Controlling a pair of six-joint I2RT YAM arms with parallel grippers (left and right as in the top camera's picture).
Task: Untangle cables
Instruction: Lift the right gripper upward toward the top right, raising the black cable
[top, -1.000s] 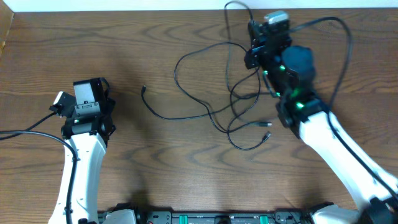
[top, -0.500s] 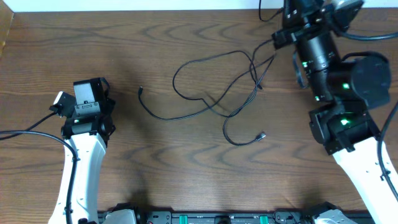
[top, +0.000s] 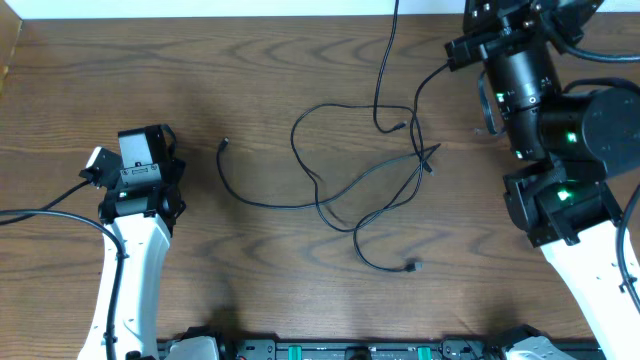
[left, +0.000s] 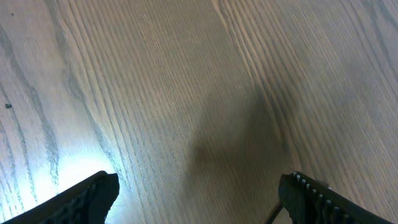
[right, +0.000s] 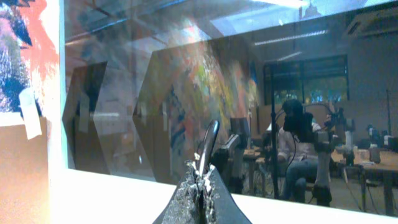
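The cables (top: 345, 190) are thin black cords lying in a loose tangle at mid-table, with small plug ends at the left (top: 223, 144) and the front (top: 413, 265). One strand (top: 383, 70) rises from the tangle and leaves the top of the overhead view. My right gripper (top: 497, 12) is raised at the back right. In the right wrist view the right gripper (right: 200, 169) is shut on a black cable (right: 210, 140) that sticks up from its tips. My left gripper (top: 140, 150) rests far left of the tangle. Its fingers (left: 93, 193) stand wide apart, the left gripper (left: 199, 186) holding nothing above bare wood.
The wooden table (top: 250, 280) ends at a white wall (top: 200, 8) at the back. The right arm (top: 560, 190) fills the right side. The right wrist camera looks level through a glass pane (right: 186, 74) into a room beyond.
The right gripper has risen and swung to the back right with a cable. The tangle has been dragged and reshaped, its front plug end sliding nearer the front. The left arm stayed still.
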